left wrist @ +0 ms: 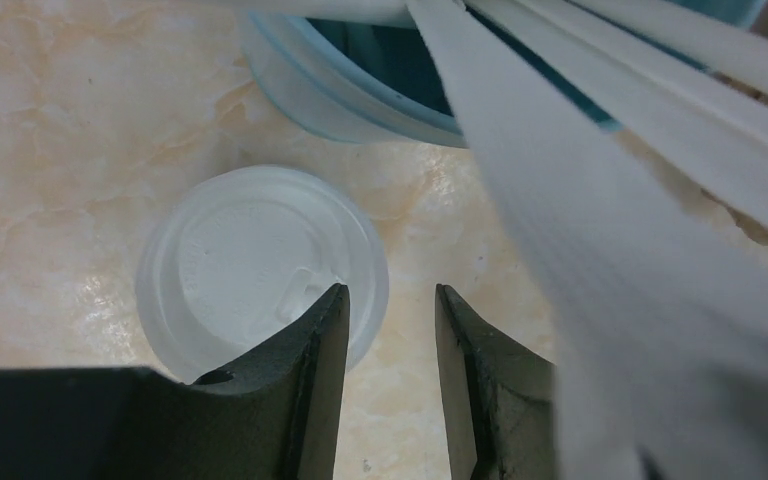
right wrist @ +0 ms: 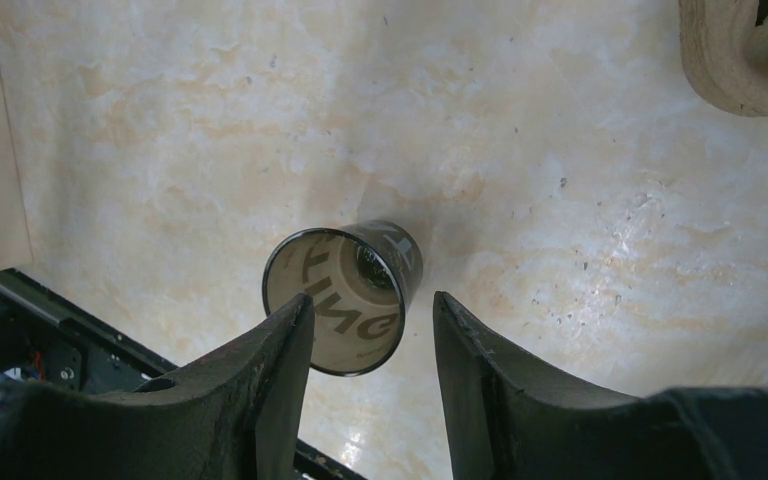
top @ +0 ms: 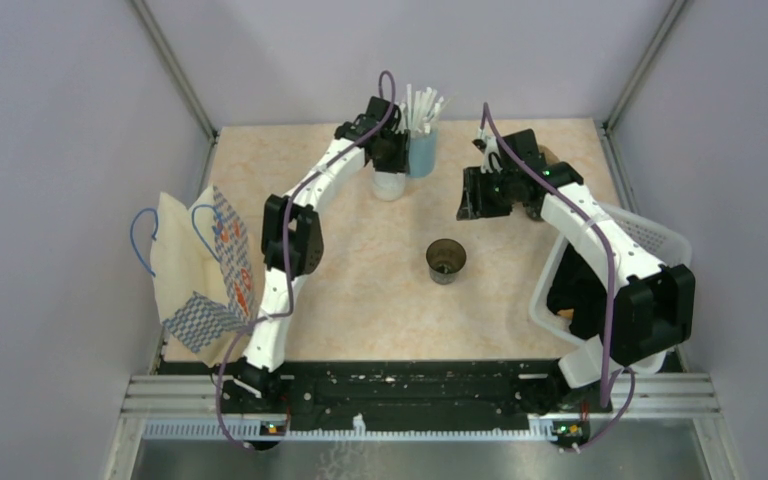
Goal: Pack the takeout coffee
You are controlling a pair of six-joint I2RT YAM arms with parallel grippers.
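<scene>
The takeout coffee cup [top: 446, 260] is small and dark, and stands upright and uncovered mid-table. In the right wrist view the cup [right wrist: 345, 290] shows well below the fingers. The white plastic lid [top: 388, 186] lies at the back next to the light-blue cup of straws [top: 422, 150]. My left gripper [top: 390, 152] is open and empty over the lid. In the left wrist view, its left finger [left wrist: 310, 350] overlaps the lid's [left wrist: 245, 260] right rim. My right gripper [top: 480, 195] is open and empty, raised behind and to the right of the cup; it also shows in the right wrist view [right wrist: 370, 305].
The white straws [left wrist: 610, 200] lean out of the blue cup [left wrist: 360, 95] close to my left gripper's right finger. A white basket [top: 650, 235] stands at the right edge. A patterned paper bag [top: 205, 270] lies at the left. A brown cardboard piece [right wrist: 745, 45] sits at the back right.
</scene>
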